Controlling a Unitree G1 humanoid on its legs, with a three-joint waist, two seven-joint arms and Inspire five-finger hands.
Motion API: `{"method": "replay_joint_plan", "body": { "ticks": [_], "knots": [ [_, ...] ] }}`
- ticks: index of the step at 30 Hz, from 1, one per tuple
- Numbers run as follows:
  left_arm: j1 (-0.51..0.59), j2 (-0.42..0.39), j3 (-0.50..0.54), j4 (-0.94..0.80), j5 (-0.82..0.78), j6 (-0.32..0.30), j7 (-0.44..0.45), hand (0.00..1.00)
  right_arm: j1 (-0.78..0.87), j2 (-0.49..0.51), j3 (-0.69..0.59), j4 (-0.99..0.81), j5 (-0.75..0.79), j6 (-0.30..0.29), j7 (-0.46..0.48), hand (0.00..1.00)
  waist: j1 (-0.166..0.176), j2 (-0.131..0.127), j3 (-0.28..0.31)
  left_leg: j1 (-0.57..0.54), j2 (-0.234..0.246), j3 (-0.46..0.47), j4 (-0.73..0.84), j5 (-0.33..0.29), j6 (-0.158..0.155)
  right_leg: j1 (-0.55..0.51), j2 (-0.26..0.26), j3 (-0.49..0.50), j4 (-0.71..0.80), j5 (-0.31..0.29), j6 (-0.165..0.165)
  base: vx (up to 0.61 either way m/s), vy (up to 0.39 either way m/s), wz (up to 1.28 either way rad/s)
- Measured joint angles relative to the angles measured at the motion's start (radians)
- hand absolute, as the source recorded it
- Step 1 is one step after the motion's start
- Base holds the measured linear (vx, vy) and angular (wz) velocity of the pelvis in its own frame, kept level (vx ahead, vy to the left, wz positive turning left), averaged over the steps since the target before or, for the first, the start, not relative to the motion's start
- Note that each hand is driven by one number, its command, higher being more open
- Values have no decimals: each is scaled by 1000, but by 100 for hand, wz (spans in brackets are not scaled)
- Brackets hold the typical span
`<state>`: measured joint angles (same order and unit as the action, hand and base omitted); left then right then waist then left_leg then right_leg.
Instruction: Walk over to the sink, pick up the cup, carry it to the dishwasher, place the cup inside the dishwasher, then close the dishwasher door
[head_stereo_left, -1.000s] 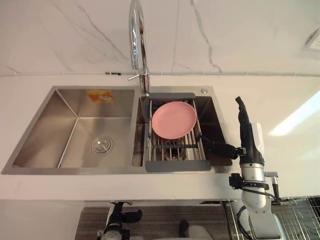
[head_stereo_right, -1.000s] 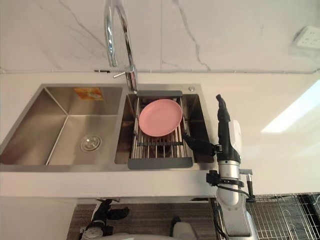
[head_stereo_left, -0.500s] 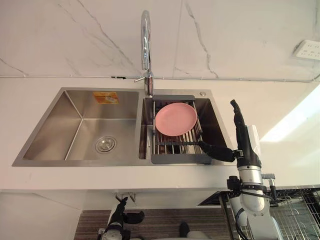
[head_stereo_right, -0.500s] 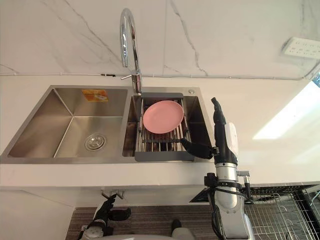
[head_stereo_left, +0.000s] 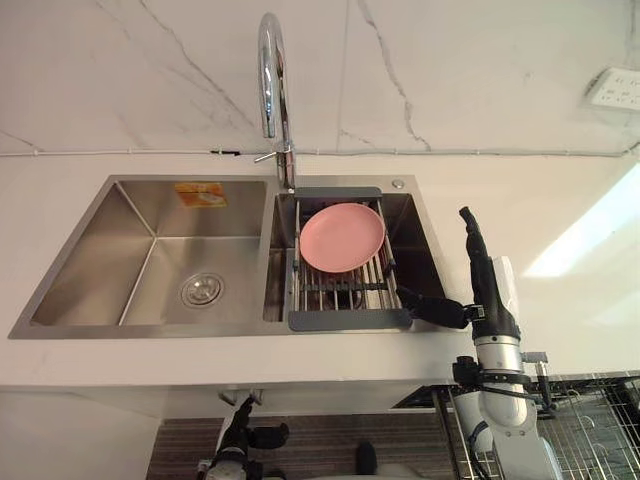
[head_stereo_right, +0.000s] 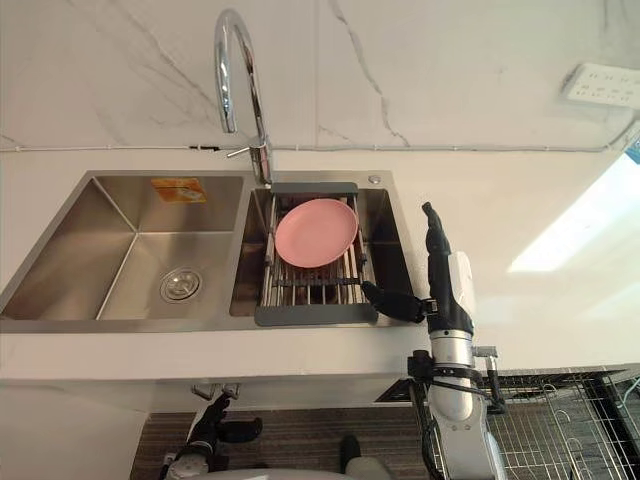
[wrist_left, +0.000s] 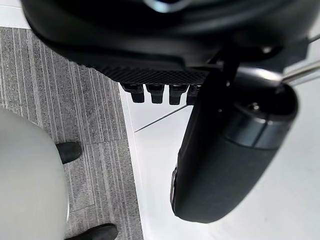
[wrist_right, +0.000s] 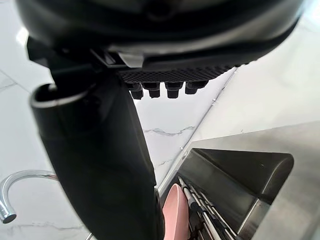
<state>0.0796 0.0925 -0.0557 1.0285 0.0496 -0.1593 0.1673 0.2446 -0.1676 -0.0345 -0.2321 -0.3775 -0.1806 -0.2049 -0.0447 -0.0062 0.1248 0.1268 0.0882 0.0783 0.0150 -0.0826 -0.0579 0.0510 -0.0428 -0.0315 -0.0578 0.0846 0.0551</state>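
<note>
The steel double sink (head_stereo_left: 150, 215) is set in a white counter. Across its right basin lies a drying rack (head_stereo_left: 350, 320) with a pink plate (head_stereo_left: 341, 237) on it. My right hand (head_stereo_left: 487, 290) is over the counter just right of that basin. Its fingers point straight toward the wall, and its thumb (head_stereo_left: 432, 309) reaches left over the basin's front right corner. It is open and holds nothing. The right wrist view looks past the thumb (wrist_right: 100, 165) at the plate's edge (wrist_right: 175, 210) and the rack. My left hand (head_stereo_left: 240, 450) hangs low under the counter's front edge, open.
A tall chrome faucet (head_stereo_left: 268, 80) stands behind the divider between the basins. The left basin has a drain (head_stereo_left: 202, 290). A wall socket (head_stereo_left: 615, 88) is at the far right. The dishwasher's wire rack (head_stereo_left: 590, 420) shows below the counter at the lower right.
The whole picture has shifted, so the camera moved. My right hand stays by the right basin's edge with its thumb out. Nothing was taken hold of.
</note>
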Motion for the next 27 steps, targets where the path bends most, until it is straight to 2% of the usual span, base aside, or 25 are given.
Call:
{"method": "replay_joint_plan", "body": {
  "ticks": [8,19,27],
  "knots": [
    [13,-5,34,-3,-42,-9,-5,100,-51,-16,33,-2,2,1,1,100,5,-2,1,11,2,10,-10,-1,-1,9,-1,-9,3,0,0,-44,-3,3],
    [17,-5,38,-14,-52,-16,-20,100,-137,-119,124,42,-5,-1,23,100,19,-3,1,5,3,-15,-16,0,1,15,-3,-38,3,-7,2,-19,-6,7],
    [18,-4,38,-23,-71,-18,-20,100,-203,-161,135,140,-184,19,19,100,30,-6,3,-5,-2,-43,-25,5,2,15,-9,-66,3,-18,5,-4,-4,11]
  ]
}}
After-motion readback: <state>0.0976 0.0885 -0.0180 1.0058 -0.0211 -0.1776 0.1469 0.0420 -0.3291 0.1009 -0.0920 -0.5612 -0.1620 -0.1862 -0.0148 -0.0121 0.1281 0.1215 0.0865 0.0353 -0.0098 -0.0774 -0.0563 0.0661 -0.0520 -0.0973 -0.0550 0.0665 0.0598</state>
